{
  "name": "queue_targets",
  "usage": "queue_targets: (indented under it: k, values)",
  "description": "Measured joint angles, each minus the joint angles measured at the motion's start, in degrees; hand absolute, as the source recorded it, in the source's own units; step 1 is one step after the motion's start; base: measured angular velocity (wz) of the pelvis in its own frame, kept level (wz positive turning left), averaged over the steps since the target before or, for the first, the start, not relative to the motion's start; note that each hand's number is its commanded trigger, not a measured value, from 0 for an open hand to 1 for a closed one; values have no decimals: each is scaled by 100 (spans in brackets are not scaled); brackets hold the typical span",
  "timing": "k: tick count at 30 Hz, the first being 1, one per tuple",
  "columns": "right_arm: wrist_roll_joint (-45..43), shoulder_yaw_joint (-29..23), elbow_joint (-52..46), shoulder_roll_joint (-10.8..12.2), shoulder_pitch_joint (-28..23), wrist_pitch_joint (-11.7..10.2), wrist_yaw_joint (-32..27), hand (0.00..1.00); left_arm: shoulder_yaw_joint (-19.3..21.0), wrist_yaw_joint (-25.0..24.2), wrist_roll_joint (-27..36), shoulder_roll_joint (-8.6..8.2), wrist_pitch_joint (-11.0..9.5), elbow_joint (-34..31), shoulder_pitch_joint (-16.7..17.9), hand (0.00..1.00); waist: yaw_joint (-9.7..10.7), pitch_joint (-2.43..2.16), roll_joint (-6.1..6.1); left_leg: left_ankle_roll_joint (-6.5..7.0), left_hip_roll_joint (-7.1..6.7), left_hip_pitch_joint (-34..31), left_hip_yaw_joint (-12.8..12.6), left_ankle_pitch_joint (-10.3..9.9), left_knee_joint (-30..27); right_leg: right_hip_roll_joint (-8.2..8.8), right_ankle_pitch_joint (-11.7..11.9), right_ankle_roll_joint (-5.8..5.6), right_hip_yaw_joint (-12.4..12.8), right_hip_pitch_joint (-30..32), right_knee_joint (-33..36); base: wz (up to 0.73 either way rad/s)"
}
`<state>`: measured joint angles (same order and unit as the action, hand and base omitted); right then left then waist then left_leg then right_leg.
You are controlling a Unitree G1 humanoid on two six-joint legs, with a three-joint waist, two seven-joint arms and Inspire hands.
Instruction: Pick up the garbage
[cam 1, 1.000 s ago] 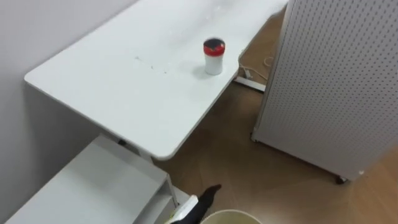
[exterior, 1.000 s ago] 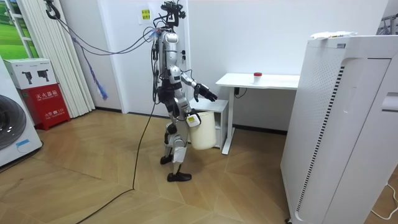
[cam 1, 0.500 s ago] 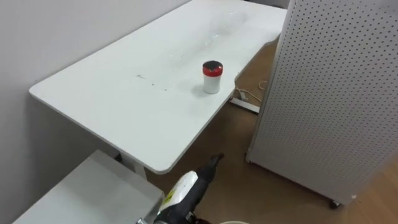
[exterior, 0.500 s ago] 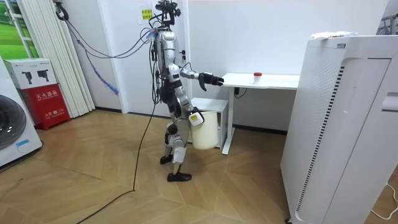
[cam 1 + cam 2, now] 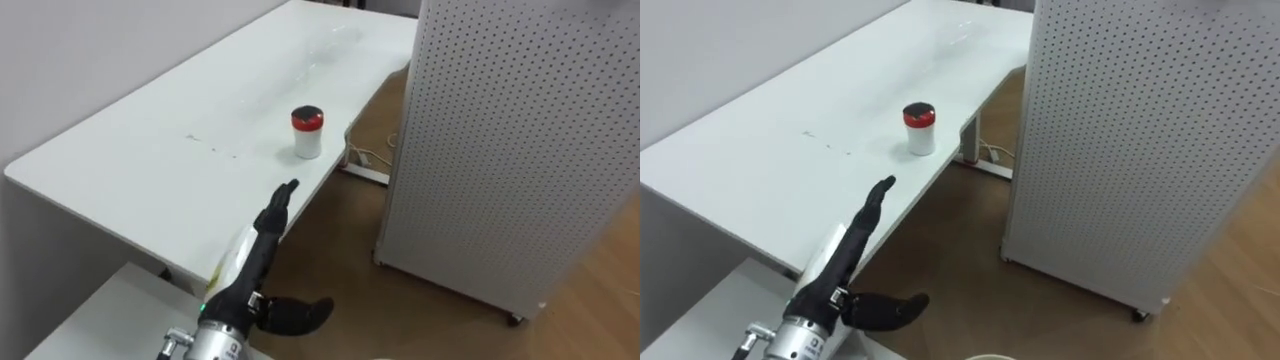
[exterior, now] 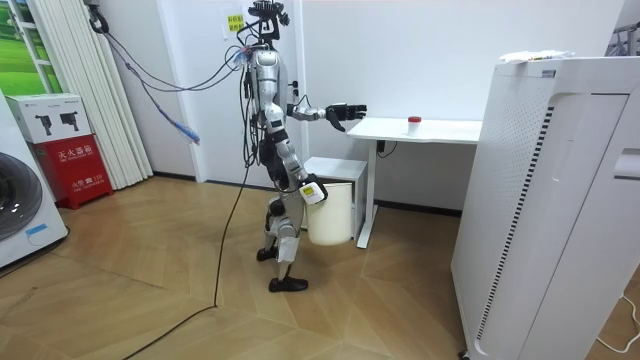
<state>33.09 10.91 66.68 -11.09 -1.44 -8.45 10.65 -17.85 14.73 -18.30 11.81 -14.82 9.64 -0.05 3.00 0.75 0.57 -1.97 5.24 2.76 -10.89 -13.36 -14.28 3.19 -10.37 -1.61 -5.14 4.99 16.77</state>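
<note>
Big white pegboard partition (image 5: 510, 150) stands just right of the long white desk (image 5: 130, 170), with a strip of wood floor between them. The robot's at the desk's near end, where a low white cabinet (image 5: 85, 318) sits beneath. A white bin (image 6: 328, 212) hangs at its hip by the right hand (image 6: 311, 189); can't tell the grip from here. The left hand (image 5: 262, 240) is flat and relaxed, holding nothing, over the desk's edge. It points at the little red-lidded cup (image 5: 307, 132), which sits near that edge, apart from the fingertips. Half a second back that hand was lower, below the desk edge.
</note>
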Motion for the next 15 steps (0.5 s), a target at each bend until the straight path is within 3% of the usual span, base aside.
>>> queue_targets:
  k: [6,13,15]
  values:
    - [3,-44,-264,9,-152,-1,-101,100,12,502,20,34,-21,0,-1,0,39,-11,-33,-1,-19,91,-1,0,154,-41,57,-18,175,8,-1,-14]
    - [-39,-102,-284,9,-205,0,-231,100,71,734,76,54,-86,0,-31,0,119,-23,-108,0,-55,158,-32,0,213,-55,69,-32,317,50,9,-14]
    - [-66,-99,-299,14,-224,0,-252,100,216,737,77,53,-105,0,-31,0,70,-22,-106,0,-60,179,-204,0,214,-56,71,-34,391,135,84,-38]
